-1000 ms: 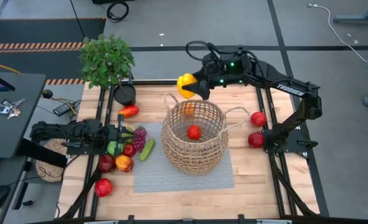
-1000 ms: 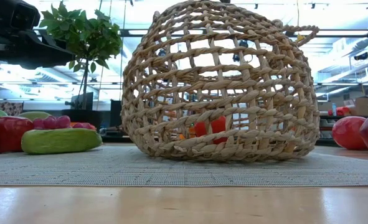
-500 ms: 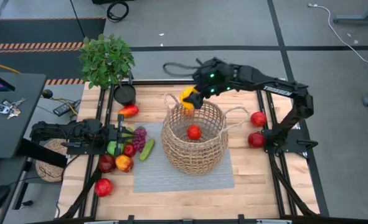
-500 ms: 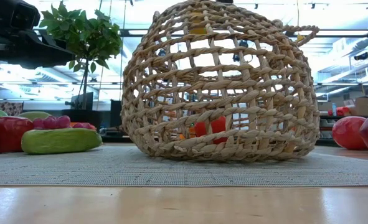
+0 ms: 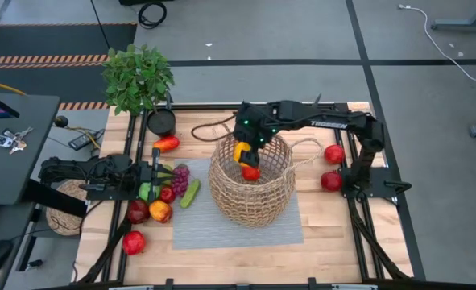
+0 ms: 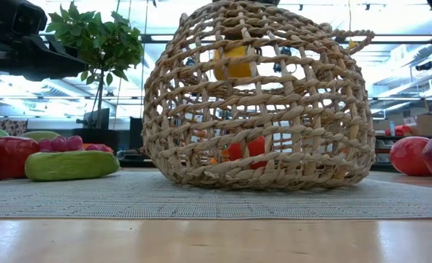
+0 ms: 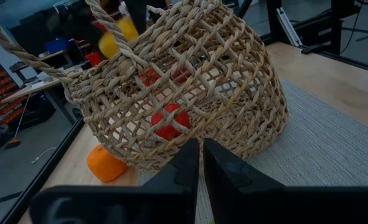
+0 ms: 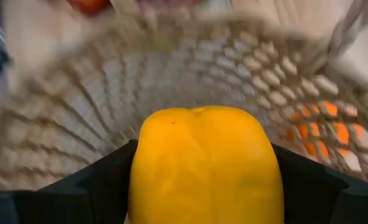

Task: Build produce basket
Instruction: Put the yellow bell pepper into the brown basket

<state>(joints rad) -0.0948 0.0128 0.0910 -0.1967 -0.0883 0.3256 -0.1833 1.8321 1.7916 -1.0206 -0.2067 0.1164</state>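
On the grey woven mat (image 5: 221,229) the large tan open-weave wicker basket (image 5: 251,187) is set, a red apple (image 5: 251,172) inside. A yellow pepper (image 5: 242,152) is pinched by the right gripper (image 5: 244,151) within the basket's mouth. Loose produce (image 5: 161,197) is heaped beside the left gripper (image 5: 155,179), fingers pressed together. Beyond, a leafy potted plant (image 5: 138,77) is seen.

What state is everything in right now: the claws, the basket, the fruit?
Right gripper: shut on the yellow pepper, over the basket's opening.
Left gripper: shut, empty, beside the fruit pile.
Basket: upright on the grey mat, red fruit inside.
Two red apples: on the table, outside the basket.
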